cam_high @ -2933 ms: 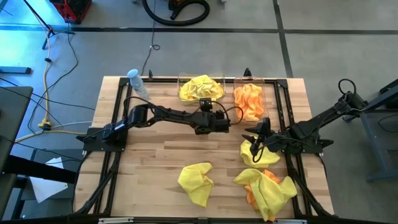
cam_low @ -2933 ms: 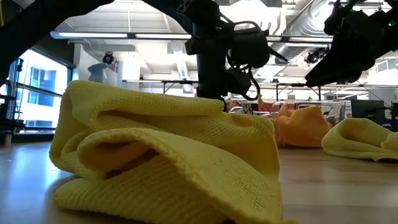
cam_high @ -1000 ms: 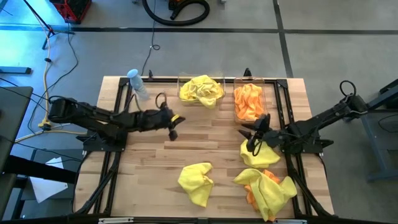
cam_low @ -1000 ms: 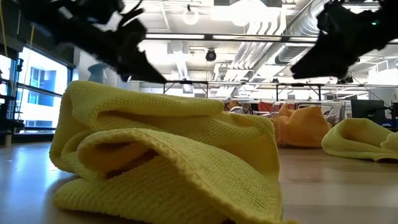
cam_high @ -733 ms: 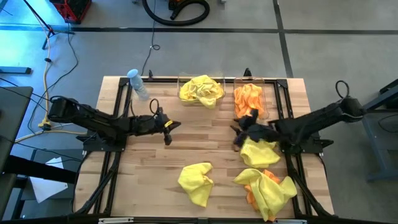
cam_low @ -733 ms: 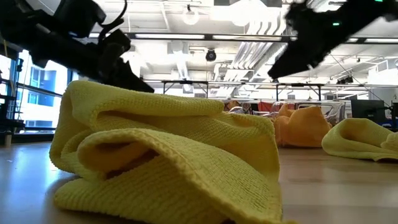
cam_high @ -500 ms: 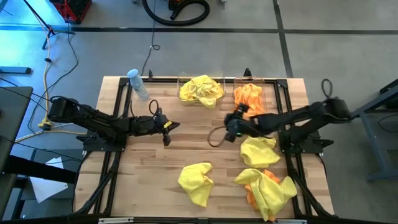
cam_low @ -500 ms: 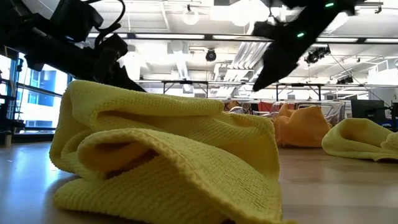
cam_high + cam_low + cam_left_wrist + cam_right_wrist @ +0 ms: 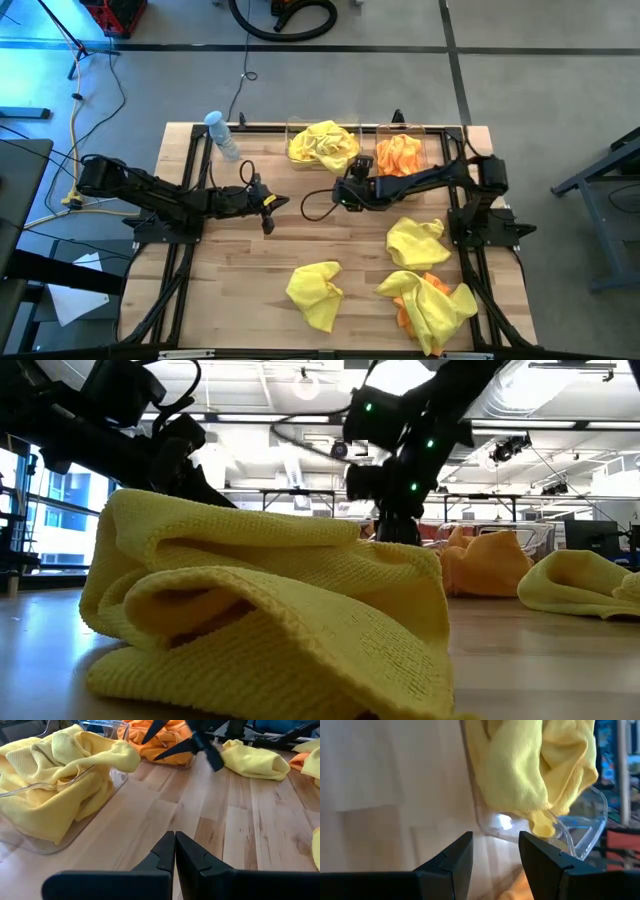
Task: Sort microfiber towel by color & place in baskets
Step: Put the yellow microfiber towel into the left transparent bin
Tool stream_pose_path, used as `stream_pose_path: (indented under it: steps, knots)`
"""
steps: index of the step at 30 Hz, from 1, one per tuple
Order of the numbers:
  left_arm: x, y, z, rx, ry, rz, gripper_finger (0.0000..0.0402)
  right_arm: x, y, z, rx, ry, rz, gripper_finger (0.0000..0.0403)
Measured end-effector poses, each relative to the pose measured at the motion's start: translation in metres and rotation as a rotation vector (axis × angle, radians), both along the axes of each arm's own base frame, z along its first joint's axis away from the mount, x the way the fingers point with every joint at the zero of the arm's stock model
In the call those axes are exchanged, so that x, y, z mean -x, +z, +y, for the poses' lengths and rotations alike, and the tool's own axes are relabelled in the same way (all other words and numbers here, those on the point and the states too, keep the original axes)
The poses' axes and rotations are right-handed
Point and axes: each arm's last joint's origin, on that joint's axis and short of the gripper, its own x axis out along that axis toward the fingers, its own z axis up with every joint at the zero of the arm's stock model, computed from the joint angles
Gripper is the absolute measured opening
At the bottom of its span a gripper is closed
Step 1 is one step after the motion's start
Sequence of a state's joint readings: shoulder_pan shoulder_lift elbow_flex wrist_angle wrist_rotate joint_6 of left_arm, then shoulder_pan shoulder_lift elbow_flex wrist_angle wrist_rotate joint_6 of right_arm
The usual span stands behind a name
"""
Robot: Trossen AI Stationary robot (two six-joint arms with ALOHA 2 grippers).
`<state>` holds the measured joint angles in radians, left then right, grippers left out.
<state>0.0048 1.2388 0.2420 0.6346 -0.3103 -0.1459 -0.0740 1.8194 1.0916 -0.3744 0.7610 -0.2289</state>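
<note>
Right gripper (image 9: 343, 196), fingers parted and holding nothing, reaches over the middle of the table (image 9: 240, 290), just in front of the basket of yellow towels (image 9: 323, 143); its wrist view shows a yellow cloth (image 9: 535, 765) draped over that basket's clear rim (image 9: 580, 827), seen between the two spread fingers (image 9: 455, 860). Left gripper (image 9: 268, 215), fingers pressed together and empty, hangs over bare wood to the left of centre; its closed fingers (image 9: 165, 855) point right, across the table. Second basket (image 9: 402, 160), beside the first at the far edge, holds orange towels (image 9: 165, 742). Loose on the table nearer the front: one yellow towel (image 9: 416, 242) just right of centre; a second yellow towel (image 9: 316, 292) at front centre, which fills the low view (image 9: 270, 610); and a mixed yellow-and-orange heap (image 9: 432, 306) at front right. A clear bottle (image 9: 220, 134) with a pale blue cap stands at the far left corner.
</note>
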Motion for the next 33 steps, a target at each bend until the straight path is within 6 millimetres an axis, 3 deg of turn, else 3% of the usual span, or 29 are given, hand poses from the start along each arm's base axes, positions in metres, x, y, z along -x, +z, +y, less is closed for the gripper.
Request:
stream_pose_path:
  steps: [6, 12, 24, 29, 33]
  knots:
    - [0.0, 0.0, 0.0, 0.008, 0.003, 0.0, 0.0, -0.008, -0.01, -0.011, 0.059, -0.047, -0.039, 0.0156]
    - [0.0, 0.0, 0.0, 0.009, 0.003, -0.001, 0.0, -0.018, -0.006, -0.013, 0.033, -0.008, -0.149, 0.0147]
    - [0.0, 0.0, 0.0, 0.018, 0.006, -0.004, 0.0, -0.031, 0.011, -0.034, 0.101, -0.032, -0.351, 0.002]
    - [0.0, 0.0, 0.0, 0.018, 0.006, -0.003, 0.0, -0.04, 0.036, -0.06, 0.063, -0.086, -0.457, 0.0007]
    - [0.0, -0.001, 0.0, 0.018, 0.006, 0.001, 0.0, -0.044, 0.065, -0.088, -0.078, -0.148, -0.505, 0.0002]
